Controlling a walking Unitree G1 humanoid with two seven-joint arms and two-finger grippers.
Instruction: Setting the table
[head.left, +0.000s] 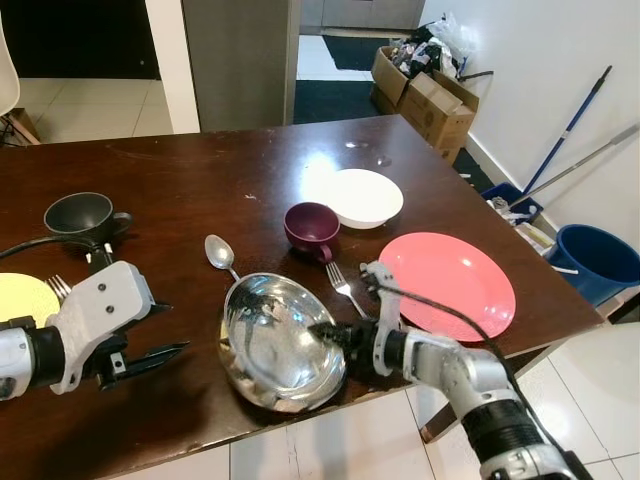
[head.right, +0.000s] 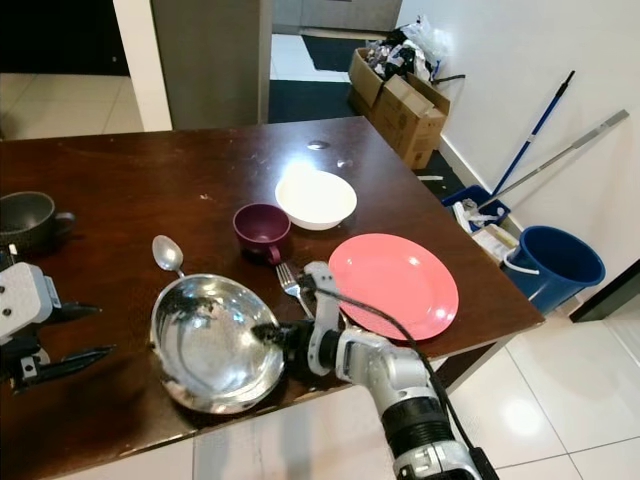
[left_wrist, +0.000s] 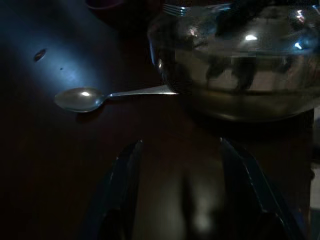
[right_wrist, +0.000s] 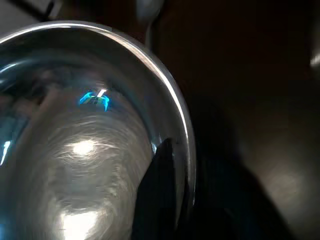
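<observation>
The steel bowl sits at the near edge of the dark wood bench, tilted a bit toward the robot. The right gripper pinches its right-hand rim: in the right wrist view one black finger lies inside the wall, w/ the other presumably outside, so it's clamped on the rim.

The left gripper hovers low over the bench just left of the bowl, fingers apart, holding nothing. In its wrist view both fingers point at the bowl's outer wall.

Handling, as a judgement: thin polished metal, prob. light and stiff, not fragile, but slick. A one-sided rim pinch will likely let it swing or slip, esp. if lifted fast. Better to keep it low, or have the left gripper take the opposite rim for a 2-point hold. The rolled lip is the only real grip spot; the curved wall offers none.

Nearby:
- Spoon, handle touching the bowl's far-left rim.
- Fork, just right of the bowl.
- Purple cup, beyond the bowl.
- White bowl, beyond the bowl.
- Pink plate, off to the right.
- Dark mug, at far left.
- Yellow plate, at far left.
</observation>
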